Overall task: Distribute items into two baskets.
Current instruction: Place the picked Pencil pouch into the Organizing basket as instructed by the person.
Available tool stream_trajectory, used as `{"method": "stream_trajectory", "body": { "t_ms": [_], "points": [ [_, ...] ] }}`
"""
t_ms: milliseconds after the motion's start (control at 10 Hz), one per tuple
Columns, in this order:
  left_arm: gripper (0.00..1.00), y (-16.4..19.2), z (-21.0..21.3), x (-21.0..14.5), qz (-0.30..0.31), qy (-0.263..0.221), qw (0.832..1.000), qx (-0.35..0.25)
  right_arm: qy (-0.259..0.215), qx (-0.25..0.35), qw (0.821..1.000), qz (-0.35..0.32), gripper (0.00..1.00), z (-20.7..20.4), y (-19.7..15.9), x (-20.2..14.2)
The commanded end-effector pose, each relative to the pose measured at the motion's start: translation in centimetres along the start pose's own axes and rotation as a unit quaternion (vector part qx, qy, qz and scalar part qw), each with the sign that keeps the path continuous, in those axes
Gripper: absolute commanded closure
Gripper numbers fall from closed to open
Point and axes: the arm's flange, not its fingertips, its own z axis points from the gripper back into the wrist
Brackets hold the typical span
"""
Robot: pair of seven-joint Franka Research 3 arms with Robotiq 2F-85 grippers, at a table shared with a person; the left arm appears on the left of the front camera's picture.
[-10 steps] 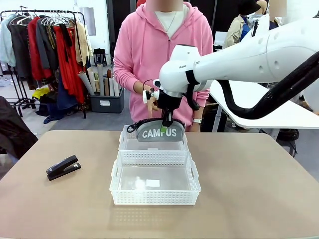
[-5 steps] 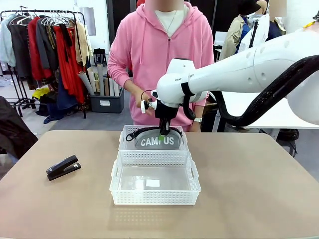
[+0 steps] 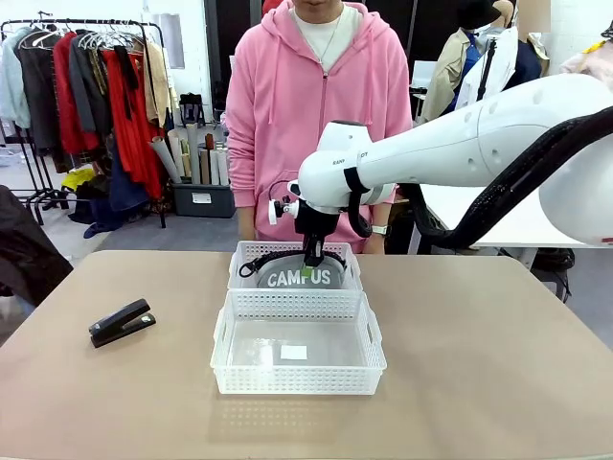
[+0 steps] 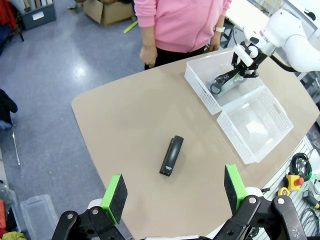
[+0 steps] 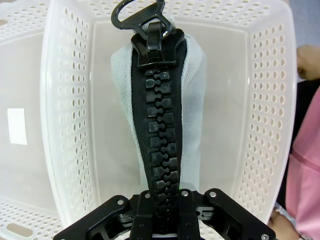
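The grey pouch (image 3: 300, 278) with white "CAMPUS" lettering stands on edge inside the far basket (image 3: 249, 249), and my right gripper (image 3: 311, 257) is shut on its top edge. From the right wrist, the black zip of the pouch (image 5: 157, 115) runs up from my right gripper (image 5: 162, 202), with the far basket's perforated wall (image 5: 270, 100) around it. The near basket (image 3: 297, 380) holds only a small white label. The black stapler (image 3: 122, 322) lies on the table at the left. My left gripper (image 4: 173, 192) hangs open high up, off to the side of the stapler (image 4: 171, 155).
A person in a pink hoodie (image 3: 311, 105) stands at the far edge, just behind the baskets, one hand (image 5: 307, 60) close to the far basket. The two baskets touch end to end mid-table. Bare tabletop (image 3: 479, 364) lies to the right and front.
My right gripper has come down with the pouch, from above the far basket's rim to inside it. The person's hand near the gripper has drawn back.
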Motion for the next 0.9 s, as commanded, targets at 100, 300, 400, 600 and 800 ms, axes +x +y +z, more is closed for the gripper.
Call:
{"method": "stream_trajectory", "body": {
  "t_ms": [100, 300, 400, 600, 800],
  "points": [
    [0.0, 0.0, 0.0, -0.1, -0.006, -0.006, 1.0, -0.007, -0.003, 0.0, 1.0, 0.02, 0.98, -0.1, -0.5, 0.5],
    [0.0, 0.0, 0.0, -0.1, -0.006, -0.006, 1.0, -0.007, -0.004, -0.007, 1.0, 0.024, 0.61, 0.4, -0.3, 0.4],
    [0.0, 0.0, 0.0, -0.1, -0.006, -0.006, 1.0, -0.007, -0.004, -0.006, 1.0, 0.023, 0.41, 0.4, -0.3, 0.4],
    [0.0, 0.0, 0.0, -0.1, -0.006, -0.006, 1.0, -0.007, -0.002, -0.005, 1.0, 0.022, 0.03, 0.6, -0.3, 0.4],
    [0.0, 0.0, 0.0, -0.1, -0.006, -0.006, 1.0, -0.007, -0.009, -0.002, 1.0, 0.028, 0.0, 2.5, 0.6, -0.3]
  ]
}}
